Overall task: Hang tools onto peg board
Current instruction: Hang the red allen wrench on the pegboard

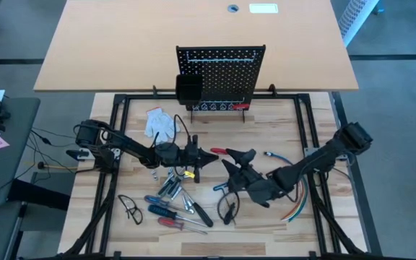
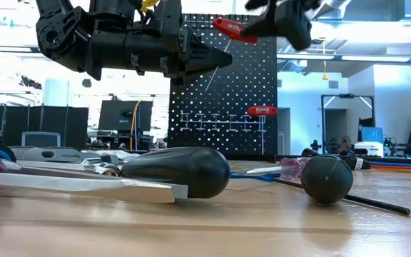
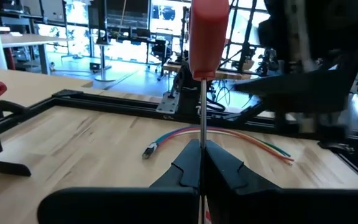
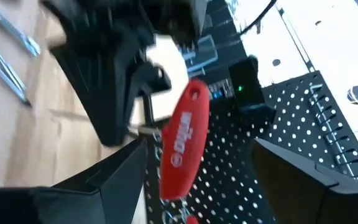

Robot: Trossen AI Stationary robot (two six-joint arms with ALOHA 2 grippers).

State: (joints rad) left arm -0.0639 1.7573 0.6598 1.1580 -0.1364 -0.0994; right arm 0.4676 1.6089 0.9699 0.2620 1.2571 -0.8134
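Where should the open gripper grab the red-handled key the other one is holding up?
Probably by the red handle. The left gripper pinches the thin metal shaft, leaving that fat handle free, and the open right gripper already has a finger on each side of it.

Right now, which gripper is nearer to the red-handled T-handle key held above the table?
Left. The left gripper is shut on the key's shaft, below the red-handled T-handle key. The right gripper is open, its fingers on either side of the red handle, not gripping it.

Bright backlit glare beyond the peg board (image 2: 223, 86), perhaps from windows; blurred wrist views.
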